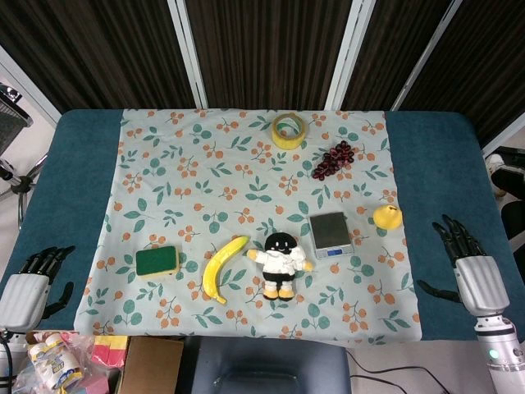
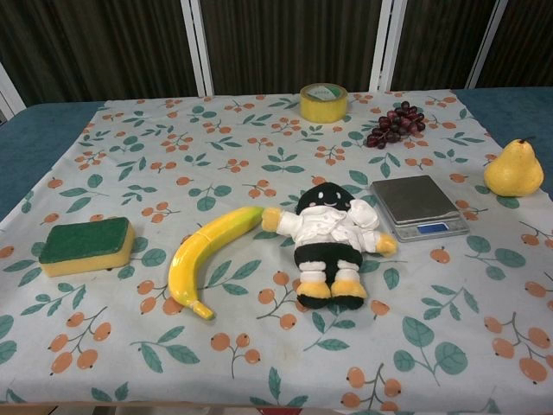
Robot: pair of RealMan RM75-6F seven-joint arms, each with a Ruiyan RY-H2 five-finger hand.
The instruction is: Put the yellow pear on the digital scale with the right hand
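The yellow pear (image 1: pixel 388 217) (image 2: pixel 513 169) stands upright on the floral cloth near its right edge. Just to its left lies the digital scale (image 1: pixel 330 233) (image 2: pixel 418 207), a small grey platform with nothing on it. My right hand (image 1: pixel 469 264) is held above the blue table at the right, fingers spread and empty, a short way to the right of the pear and nearer me. At the left edge my left hand (image 1: pixel 34 283) is held above the blue table, fingers apart, holding nothing. Neither hand shows in the chest view.
On the cloth lie a plush doll (image 1: pixel 280 263), a banana (image 1: pixel 222 266), a green-and-yellow sponge (image 1: pixel 157 262), dark grapes (image 1: pixel 333 159) and a yellow tape roll (image 1: pixel 289 130). A cardboard box (image 1: pixel 151 365) and bagged items (image 1: pixel 56 361) sit below the table's front left.
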